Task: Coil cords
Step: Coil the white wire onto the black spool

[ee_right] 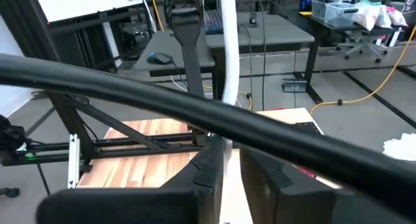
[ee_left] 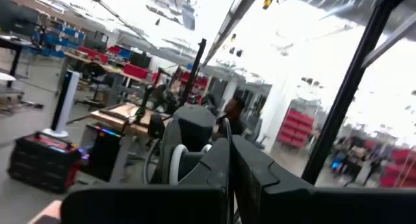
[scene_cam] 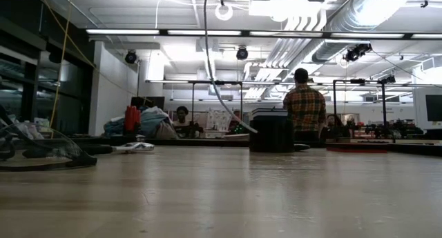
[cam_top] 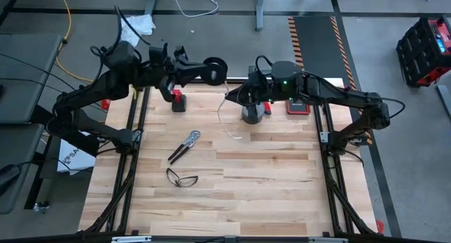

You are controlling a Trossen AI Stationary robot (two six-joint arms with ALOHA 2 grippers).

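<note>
Step in hand, as I judge it: winding the white cord [cam_top: 224,115] onto the black spool [cam_top: 215,69]. To do it well the cord should stay lightly taut between the two grippers, so each turn lands in the spool's groove and not over its rim; the feeding grip should be loose enough for the cord to slide, never so loose that it drops. The free tail hangs toward the table [cam_top: 268,179] and should be kept from catching on the grey tape roll [cam_top: 252,113] just beside it.

Left gripper [cam_top: 204,71]: raised over the table's far edge, arm stretched inward from the left, fingers pressed together on the spool. In the left wrist view the spool [ee_left: 185,143] sits just past the fingertips, with white turns showing in its groove.

Right gripper [cam_top: 238,95]: held near the spool on its right, arm reaching in from the right side. In the right wrist view the cord [ee_right: 227,49] runs straight up from between its two dark fingers [ee_right: 209,169]; they look nearly closed on it, though I cannot tell whether they are pinching it or have just let go (the gap is narrow either way).

Pliers [cam_top: 183,146] and safety glasses [cam_top: 181,177] lie on the near half of the table, well apart from the work.
</note>
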